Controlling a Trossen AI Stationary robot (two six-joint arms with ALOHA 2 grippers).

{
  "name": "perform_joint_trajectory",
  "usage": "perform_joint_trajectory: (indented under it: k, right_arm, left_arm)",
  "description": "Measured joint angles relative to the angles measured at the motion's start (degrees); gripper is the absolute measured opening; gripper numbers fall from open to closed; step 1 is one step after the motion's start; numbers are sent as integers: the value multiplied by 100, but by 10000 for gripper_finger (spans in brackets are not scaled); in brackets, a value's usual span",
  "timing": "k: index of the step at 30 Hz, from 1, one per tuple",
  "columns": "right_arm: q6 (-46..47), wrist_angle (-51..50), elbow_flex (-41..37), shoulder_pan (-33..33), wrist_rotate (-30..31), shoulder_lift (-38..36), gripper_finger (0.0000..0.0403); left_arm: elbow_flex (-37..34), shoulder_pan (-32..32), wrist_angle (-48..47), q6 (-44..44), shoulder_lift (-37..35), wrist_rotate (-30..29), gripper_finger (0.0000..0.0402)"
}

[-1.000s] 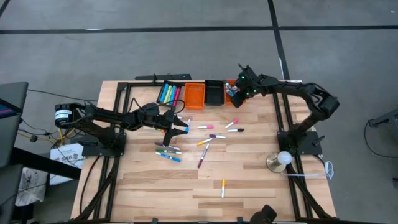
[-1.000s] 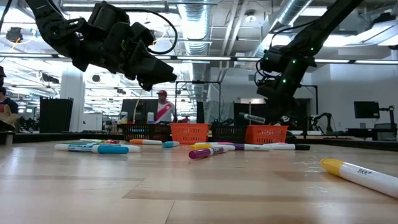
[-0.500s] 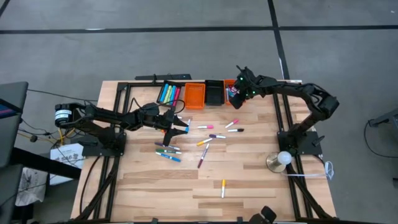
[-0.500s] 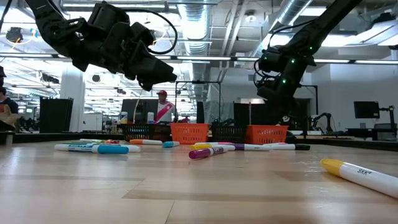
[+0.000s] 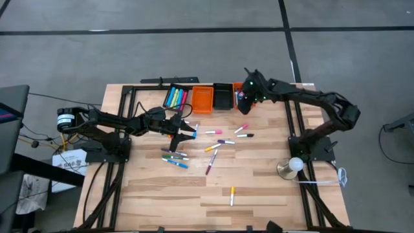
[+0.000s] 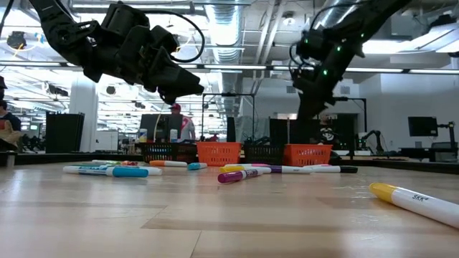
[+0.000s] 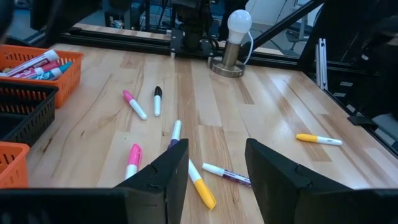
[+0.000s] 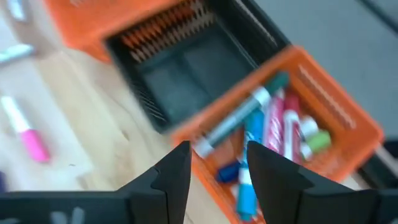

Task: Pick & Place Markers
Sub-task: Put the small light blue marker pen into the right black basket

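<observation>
Loose markers (image 5: 213, 147) lie flat on the wooden table between the arms, with a cluster (image 5: 174, 156) near the left arm and a yellow one (image 5: 232, 194) alone near the front. My left gripper (image 5: 191, 133) hovers open above the table beside the cluster; its wrist view shows empty fingers (image 7: 217, 155) with markers (image 7: 134, 104) beyond. My right gripper (image 5: 243, 96) is open and empty (image 8: 217, 155) above the rightmost orange bin (image 8: 339, 109), which holds several markers (image 8: 273, 118). In the low view it hangs high (image 6: 313, 86) over that bin (image 6: 308, 154).
Several small bins stand in a row at the far edge: a black one filled with markers (image 5: 174, 97), an orange one (image 5: 202, 98), a black one (image 5: 224, 96). A lamp with a bulb (image 5: 294, 165) stands at the right. A yellow marker (image 6: 412, 197) lies near the front.
My right gripper has risen above the rightmost orange bin and shifted slightly toward the table's left. The left arm and the loose markers have kept still.
</observation>
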Motion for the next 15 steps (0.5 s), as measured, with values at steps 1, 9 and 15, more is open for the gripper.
perform_joint_trajectory:
  k: [1, 9, 15]
  right_arm:
    - [-65, 70, 0, 104, -1, -51, 143]
    - [-492, 588, 2, 958, -5, -212, 134]
    - [-984, 584, 2, 1443, 3, -212, 138]
  left_arm:
    - [-2, 1, -1, 1, 0, 1, 155]
    - [-2, -2, -383, 274, 0, -309, 155]
    - [-2, 7, -1166, 420, -1, -736, 155]
